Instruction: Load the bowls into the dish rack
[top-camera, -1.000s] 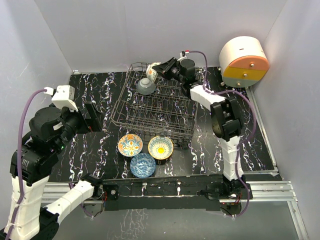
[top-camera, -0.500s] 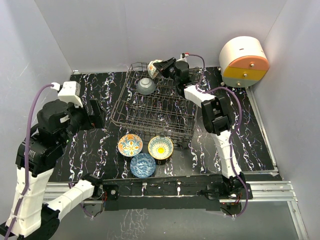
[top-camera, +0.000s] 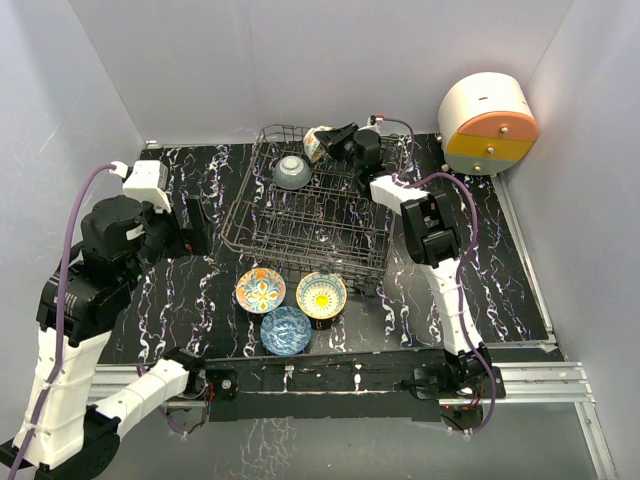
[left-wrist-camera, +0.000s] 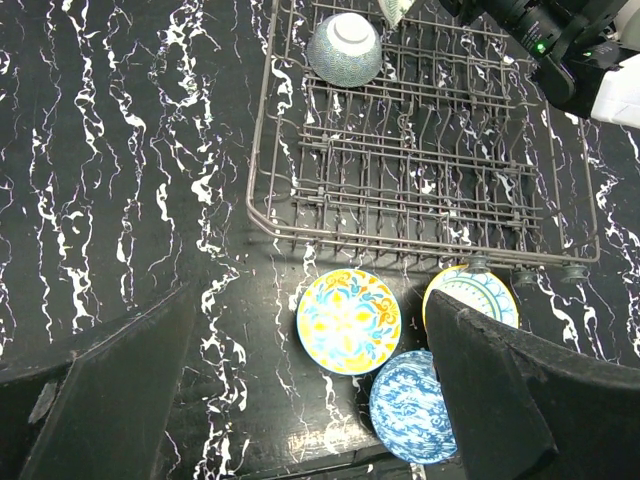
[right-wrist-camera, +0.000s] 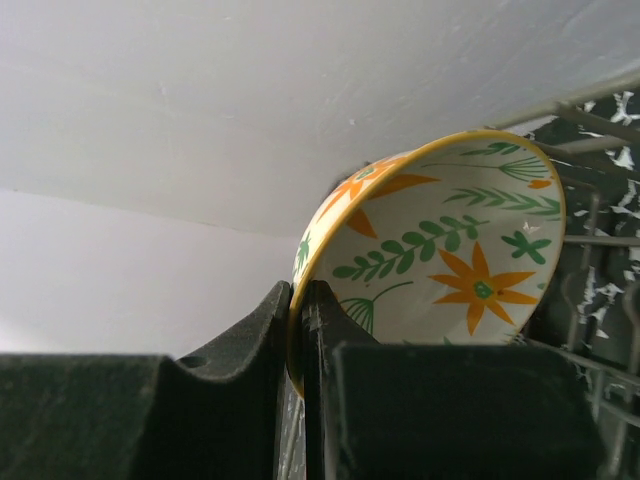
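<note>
Orange and green flowers fill my right wrist view: my right gripper (right-wrist-camera: 298, 325) is clamped on the rim of the orange-green floral bowl (right-wrist-camera: 440, 250), which is tilted on edge, with wires of the dish rack (left-wrist-camera: 420, 170) just beyond it. An upturned speckled grey bowl (top-camera: 292, 172) sits inside the rack near that gripper. My left gripper (left-wrist-camera: 310, 330) hangs spread wide, holding nothing. Beneath it on the table (left-wrist-camera: 120, 150) lie the orange-blue floral bowl (left-wrist-camera: 349, 320), the blue bowl (left-wrist-camera: 412, 395) and the yellow sunflower bowl (top-camera: 321, 294), clustered just outside the rack.

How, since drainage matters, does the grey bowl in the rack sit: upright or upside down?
Upside down: the grey bowl shows its foot ring facing up.
</note>
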